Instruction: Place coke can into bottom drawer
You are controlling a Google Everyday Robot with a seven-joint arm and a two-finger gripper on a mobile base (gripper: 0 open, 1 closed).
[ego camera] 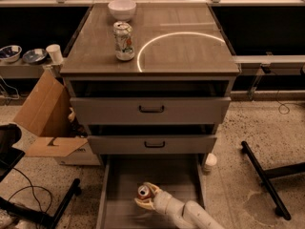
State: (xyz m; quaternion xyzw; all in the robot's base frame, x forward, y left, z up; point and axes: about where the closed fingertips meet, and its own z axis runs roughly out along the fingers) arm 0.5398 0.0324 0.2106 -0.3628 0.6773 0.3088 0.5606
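Observation:
The coke can (144,192), red with a silver top, stands upright inside the bottom drawer (125,175), which is pulled out at floor level. My gripper (147,198) reaches in from the lower right on a white arm, with its pale fingers (143,204) around the can. The can looks low over the drawer floor; I cannot tell whether it rests on it.
A white-and-green can (124,41) and a white bowl (122,8) stand on the cabinet top. Two drawer fronts with black handles (151,109) sit above the open drawer. A cardboard box (45,120) is at the left; a black stand leg (264,178) lies at the right.

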